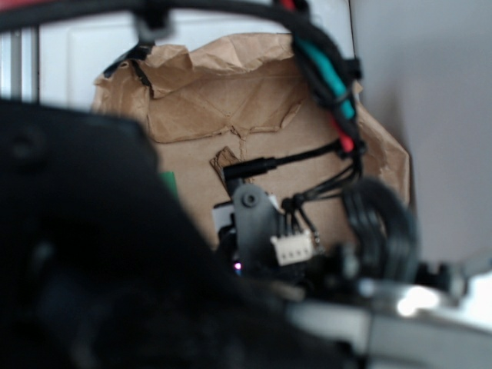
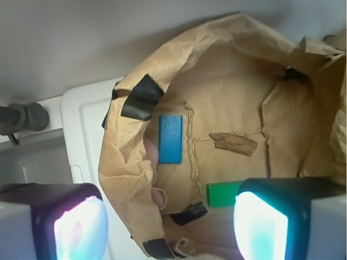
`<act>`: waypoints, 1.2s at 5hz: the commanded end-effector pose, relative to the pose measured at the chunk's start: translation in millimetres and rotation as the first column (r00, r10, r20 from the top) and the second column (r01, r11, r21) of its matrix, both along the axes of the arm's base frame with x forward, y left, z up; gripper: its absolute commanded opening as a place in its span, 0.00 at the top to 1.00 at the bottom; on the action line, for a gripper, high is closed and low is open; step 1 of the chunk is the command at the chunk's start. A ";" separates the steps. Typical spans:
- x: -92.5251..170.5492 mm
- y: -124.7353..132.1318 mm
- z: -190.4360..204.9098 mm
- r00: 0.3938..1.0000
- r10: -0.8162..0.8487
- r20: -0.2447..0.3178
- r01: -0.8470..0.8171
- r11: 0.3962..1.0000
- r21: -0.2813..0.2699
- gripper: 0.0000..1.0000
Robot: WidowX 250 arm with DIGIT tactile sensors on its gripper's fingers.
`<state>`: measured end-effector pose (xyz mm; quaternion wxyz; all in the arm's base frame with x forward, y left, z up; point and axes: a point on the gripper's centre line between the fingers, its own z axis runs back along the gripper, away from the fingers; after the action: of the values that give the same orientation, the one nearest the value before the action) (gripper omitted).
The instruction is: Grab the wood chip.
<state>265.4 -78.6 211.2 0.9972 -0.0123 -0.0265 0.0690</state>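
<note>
In the wrist view the wood chip [image 2: 234, 143], a rough dark brown sliver, lies flat on crumpled brown paper [image 2: 227, 92], ahead of my gripper [image 2: 171, 230] and a little to its right. My gripper is open, its two glowing pads [image 2: 81, 230] wide apart, and nothing is between them. It hovers well short of the chip. In the exterior view a small dark brown jagged patch [image 1: 224, 159] on the paper looks like the chip, partly behind the arm.
A blue block [image 2: 171, 138] lies left of the chip. A green block [image 2: 222, 194] lies near the right pad. Black tape [image 2: 141, 97] holds the paper's raised, folded edges. White surface [image 2: 81, 124] lies left of the paper. The arm's black bulk [image 1: 92, 254] and cables [image 1: 330, 84] block most of the exterior view.
</note>
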 end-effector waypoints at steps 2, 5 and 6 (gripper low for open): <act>12.4 18.9 7.5 0.971 -0.239 0.023 0.239 0.970 -0.040 0.00; 2.2 77.9 -28.4 0.744 -0.667 -0.048 0.667 0.745 -0.002 0.00; 13.9 78.7 -60.4 0.735 -0.677 -0.033 0.678 0.733 0.058 0.00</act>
<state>271.1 -1.0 140.4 0.9538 0.0071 0.0021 -0.3002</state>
